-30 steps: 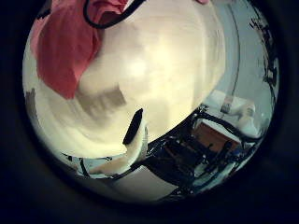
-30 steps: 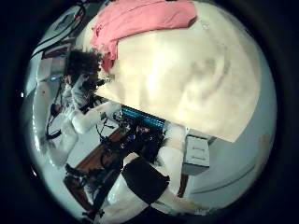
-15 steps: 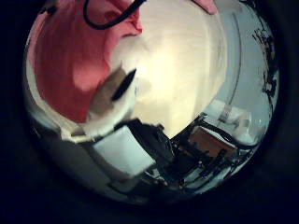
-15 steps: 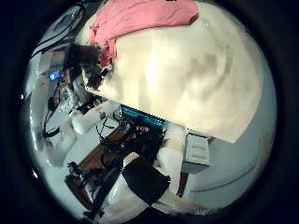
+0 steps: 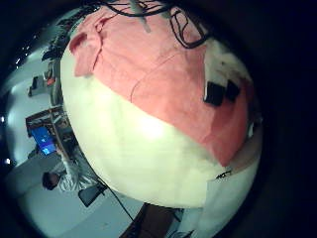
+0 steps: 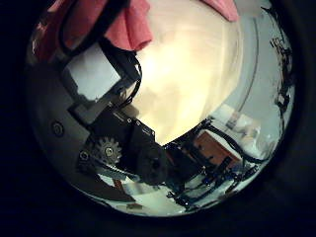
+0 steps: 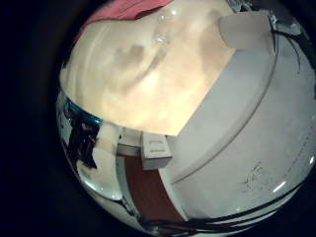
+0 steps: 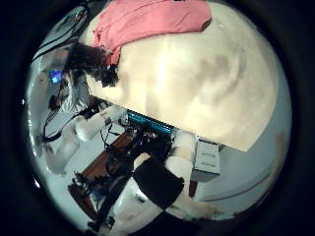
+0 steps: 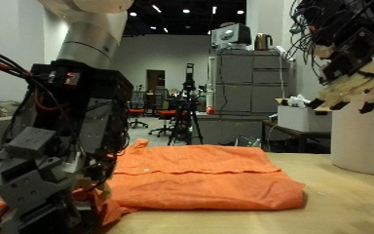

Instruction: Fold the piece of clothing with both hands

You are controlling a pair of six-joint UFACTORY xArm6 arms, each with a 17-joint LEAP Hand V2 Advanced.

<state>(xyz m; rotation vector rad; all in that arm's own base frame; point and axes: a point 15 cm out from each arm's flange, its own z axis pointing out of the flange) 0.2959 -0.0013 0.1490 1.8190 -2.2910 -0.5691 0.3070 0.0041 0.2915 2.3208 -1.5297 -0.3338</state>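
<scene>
Where garment (image 9: 200, 180) lies — left hand (image 9: 51, 166) beside.

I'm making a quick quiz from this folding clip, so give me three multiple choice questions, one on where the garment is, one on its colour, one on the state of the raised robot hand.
1. Where is the garment?
A. Flat on the table
B. Hanging from a robot hand
C. On the floor

2. Its colour?
A. Blue
B. Orange
C. White

3. The right robot hand is:
A. Gripping the garment
B. Pressing the table
C. Raised, holding nothing

Answers: 1 A, it lies spread on the tabletop. 2 B, the outside view shows orange cloth. 3 C, it hangs well above the cloth, empty.
</scene>
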